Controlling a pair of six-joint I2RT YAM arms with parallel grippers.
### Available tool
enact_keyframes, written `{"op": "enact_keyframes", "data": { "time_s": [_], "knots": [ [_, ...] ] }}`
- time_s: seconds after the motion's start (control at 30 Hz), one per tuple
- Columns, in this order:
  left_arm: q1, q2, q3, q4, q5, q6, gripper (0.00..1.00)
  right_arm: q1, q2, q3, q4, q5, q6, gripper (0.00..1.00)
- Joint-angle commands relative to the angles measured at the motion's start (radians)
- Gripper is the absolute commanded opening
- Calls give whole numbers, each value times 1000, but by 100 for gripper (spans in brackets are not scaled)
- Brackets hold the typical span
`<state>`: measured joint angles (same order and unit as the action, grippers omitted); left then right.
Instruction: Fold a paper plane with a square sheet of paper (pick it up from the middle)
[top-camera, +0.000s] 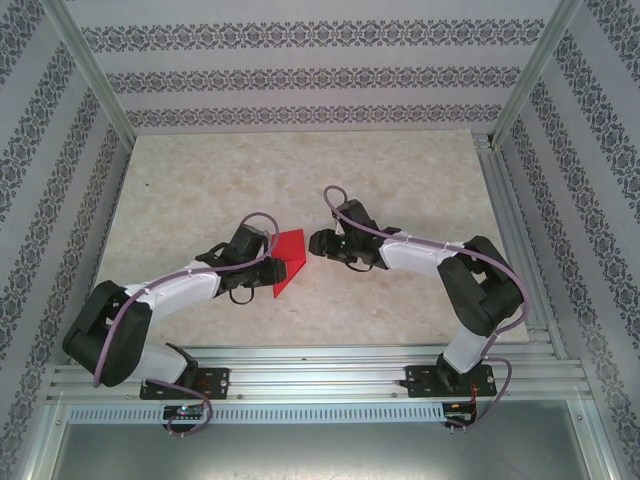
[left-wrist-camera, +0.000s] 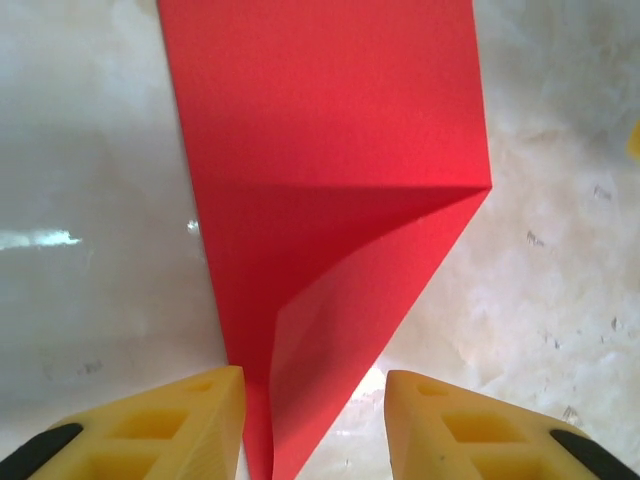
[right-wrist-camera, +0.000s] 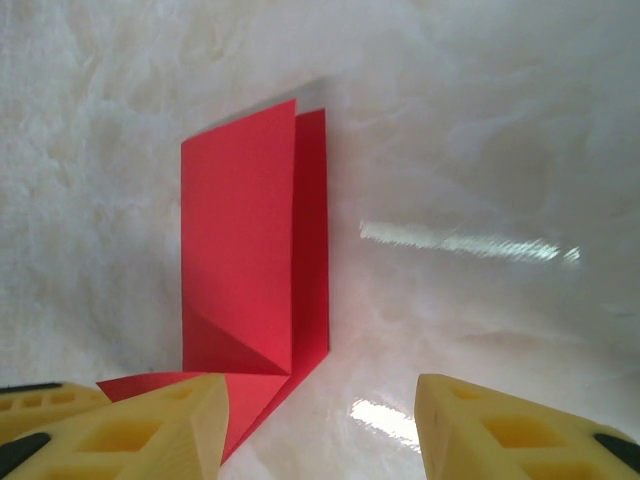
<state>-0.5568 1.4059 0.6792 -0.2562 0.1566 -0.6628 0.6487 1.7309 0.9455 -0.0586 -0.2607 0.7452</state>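
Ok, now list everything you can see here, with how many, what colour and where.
red paper: one, bright red, partly folded, on the table between the grippers
table: one, beige marbled
walls: three, white with grey patterned bands, left, back and right of the table
rail: one, silver metal, along the near edge
cables: two, mauve, one along each arm
left arm, right arm: white and black, bases on the rail
left gripper: yellow fingers, open, the paper's narrow end between them
right gripper: yellow fingers, open, facing the paper from the right
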Motion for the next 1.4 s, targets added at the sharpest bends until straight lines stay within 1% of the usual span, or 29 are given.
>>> {"op": "enact_keyframes", "data": {
  "time_s": [0.0,0.17,0.37,0.63,0.8,1.03,1.13,1.27,1.37],
  "knots": [
    [11,43,39,8,-59,6,43,22,39,-12,113,-56,60,53],
    [27,79,58,-14,-97,11,42,52,112,20,151,-91,84,53],
    [41,92,49,-19,-103,15,42,59,163,39,188,-135,99,53],
    [55,111,49,-19,-98,21,41,66,190,49,229,-192,115,44],
    [62,119,49,-15,-91,27,41,72,197,44,265,-223,118,42],
    [67,130,54,-11,-77,32,41,80,219,57,268,-249,110,30],
    [69,128,57,-13,-71,34,41,82,230,67,248,-235,106,22],
    [68,106,62,-21,-63,40,44,83,197,53,234,-161,110,9],
    [69,75,70,-38,-61,48,52,83,123,22,222,-79,110,1]
  ]
}}
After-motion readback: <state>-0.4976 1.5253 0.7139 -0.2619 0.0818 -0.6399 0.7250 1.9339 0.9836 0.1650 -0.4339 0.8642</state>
